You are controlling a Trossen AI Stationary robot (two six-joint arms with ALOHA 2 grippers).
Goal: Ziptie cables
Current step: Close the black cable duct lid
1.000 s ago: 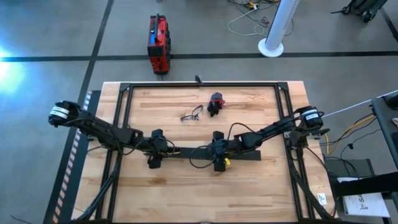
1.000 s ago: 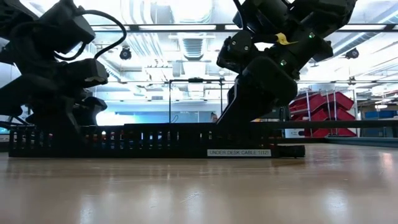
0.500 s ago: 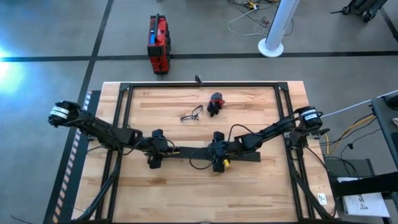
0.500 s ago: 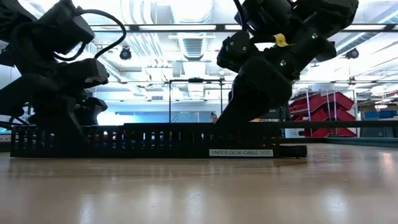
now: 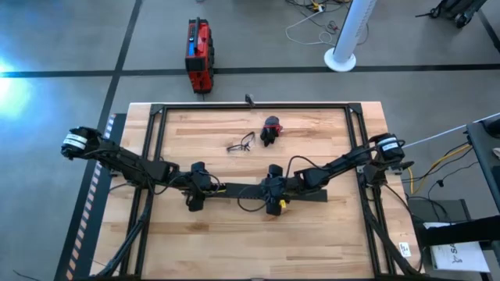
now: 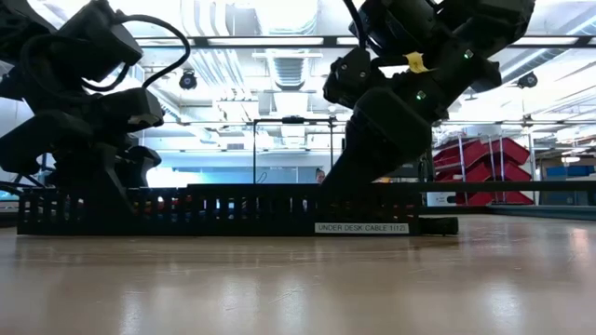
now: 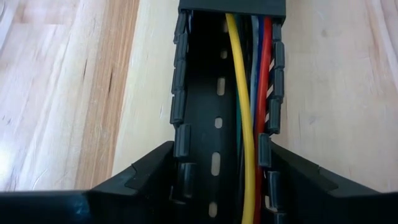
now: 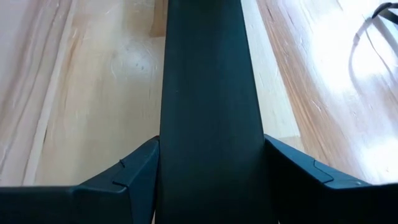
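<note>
A long black comb-slotted duct (image 5: 234, 190) lies on the table's middle, running left to right; it also shows in the low view (image 6: 233, 209). The cables (image 7: 249, 93), yellow, green, blue and red, run along inside its open channel. My left gripper (image 5: 195, 193) is shut on the duct's open left part. My right gripper (image 5: 273, 197) is shut on the part under the flat black cover (image 8: 208, 93). No ziptie shows in any view. My left gripper (image 7: 221, 180) pinches the duct's two slotted side walls (image 7: 180, 143) between its fingers, near the duct's left end. The fingers come from above and lie across the duct. The duct rests on the table. My right gripper (image 8: 211, 168) pinches the two long edges of the covered duct (image 8: 163, 143) between its fingers, right of the duct's middle. The fingers come from above, across the duct. The duct rests on the table.
A pair of safety glasses (image 5: 242, 143) and a red-and-black lump (image 5: 271, 129) lie on the far half of the table. A black frame rail (image 5: 156, 156) runs round the tabletop. Bare wood lies toward the near edge (image 5: 250, 242).
</note>
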